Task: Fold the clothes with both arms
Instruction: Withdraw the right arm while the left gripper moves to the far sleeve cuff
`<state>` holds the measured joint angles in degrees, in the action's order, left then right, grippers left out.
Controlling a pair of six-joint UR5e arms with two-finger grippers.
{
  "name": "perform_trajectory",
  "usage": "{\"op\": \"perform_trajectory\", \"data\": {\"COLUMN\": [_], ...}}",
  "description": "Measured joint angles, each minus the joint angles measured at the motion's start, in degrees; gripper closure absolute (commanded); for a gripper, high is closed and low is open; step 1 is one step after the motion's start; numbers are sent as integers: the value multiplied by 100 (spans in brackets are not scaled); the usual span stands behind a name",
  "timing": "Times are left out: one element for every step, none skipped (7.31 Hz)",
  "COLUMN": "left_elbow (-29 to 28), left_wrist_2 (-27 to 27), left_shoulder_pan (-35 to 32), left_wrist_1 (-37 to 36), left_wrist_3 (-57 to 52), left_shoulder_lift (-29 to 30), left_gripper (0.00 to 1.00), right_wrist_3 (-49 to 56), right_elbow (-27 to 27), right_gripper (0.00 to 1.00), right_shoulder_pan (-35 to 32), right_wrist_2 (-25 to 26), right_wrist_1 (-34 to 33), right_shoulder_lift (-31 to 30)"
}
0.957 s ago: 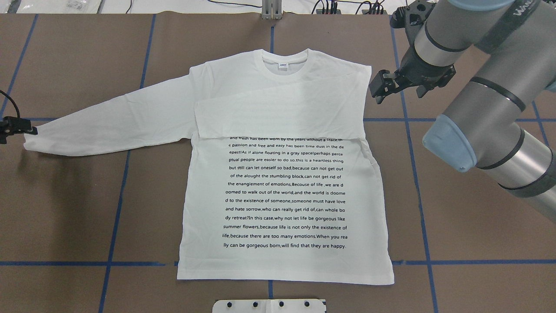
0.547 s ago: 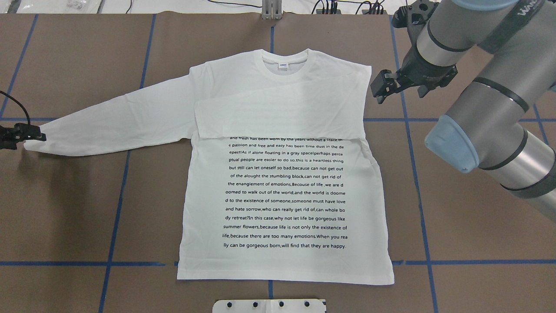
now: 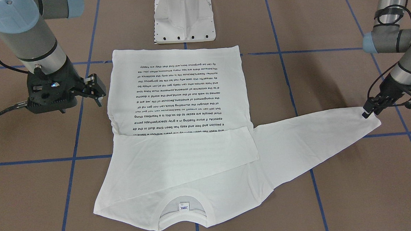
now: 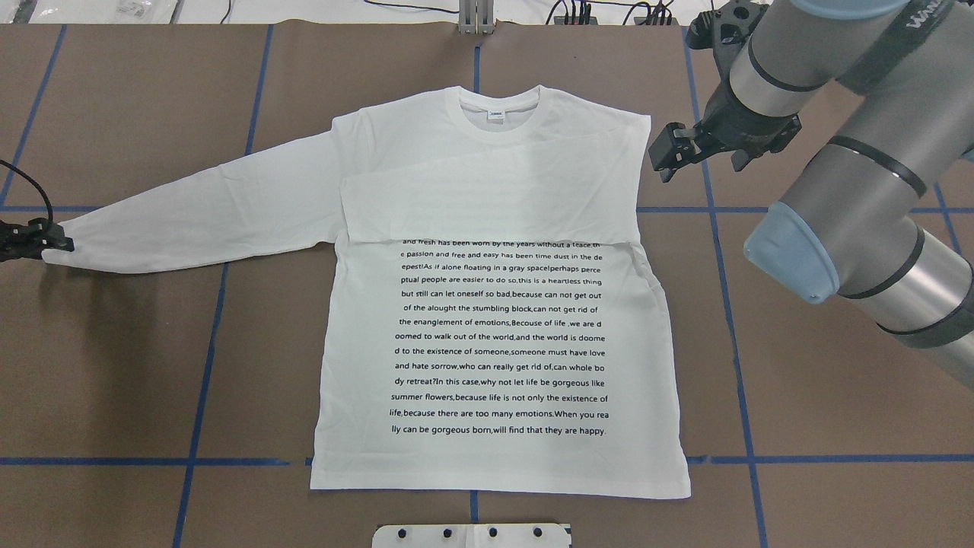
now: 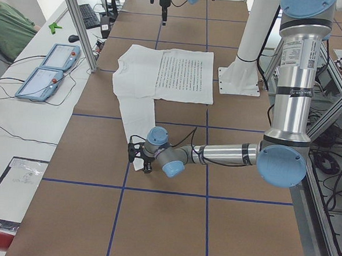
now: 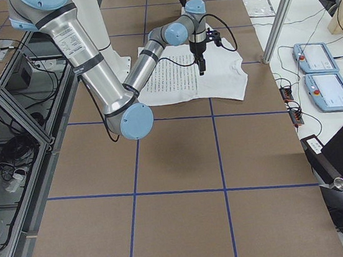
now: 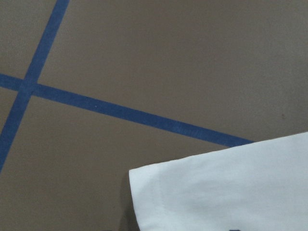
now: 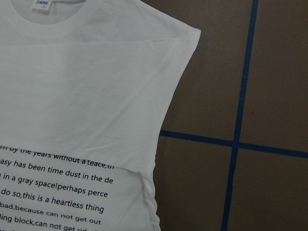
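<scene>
Looking down from overhead, the white T-shirt (image 4: pixel 494 342) lay flat and print-up in the middle of the bench (image 4: pixel 114 365), collar toward the top of the frame. One sleeve (image 4: pixel 487 205) was already folded across the chest, covering the top lines of text. That much was done. The other sleeve (image 4: pixel 190 217) ran out unfolded to the frame's left edge. The left end effector (image 4: pixel 61 243) sat right at its cuff (image 7: pixel 216 192), touching the edge, though I could not tell whether it pinched the fabric or merely met it. The right end effector (image 4: pixel 663 164) hovered just beside the folded shoulder at upper right, gripping nothing — its spread was unclear. Left to do, by my reading: second sleeve in, then the body folds.
</scene>
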<state>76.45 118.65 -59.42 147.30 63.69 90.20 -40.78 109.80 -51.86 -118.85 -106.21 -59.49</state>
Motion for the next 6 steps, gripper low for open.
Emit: {"op": "perform_trajectory", "data": {"left_elbow": [4, 7, 17, 32, 47, 59], "left_wrist_2": [0, 1, 1, 3, 6, 8], "left_shoulder_pan": [0, 0, 0, 0, 0, 0], "left_wrist_1": [0, 0, 0, 0, 0, 0], "left_wrist_3": [2, 3, 10, 28, 69, 128], "left_shoulder_lift": [3, 5, 6, 6, 7, 9], "left_gripper": [62, 66, 69, 73, 79, 95], "right_wrist_3": [0, 0, 2, 4, 4, 7], "right_elbow": [2, 5, 5, 2, -2, -2], "right_gripper": [0, 0, 0, 0, 0, 0], "right_shoulder_pan": [0, 0, 0, 0, -4, -10], "right_wrist_2": [-4, -6, -6, -7, -7, -7], "right_wrist_1": [5, 7, 6, 6, 7, 8], "right_shoulder_lift": [7, 12, 13, 11, 9, 5]}}
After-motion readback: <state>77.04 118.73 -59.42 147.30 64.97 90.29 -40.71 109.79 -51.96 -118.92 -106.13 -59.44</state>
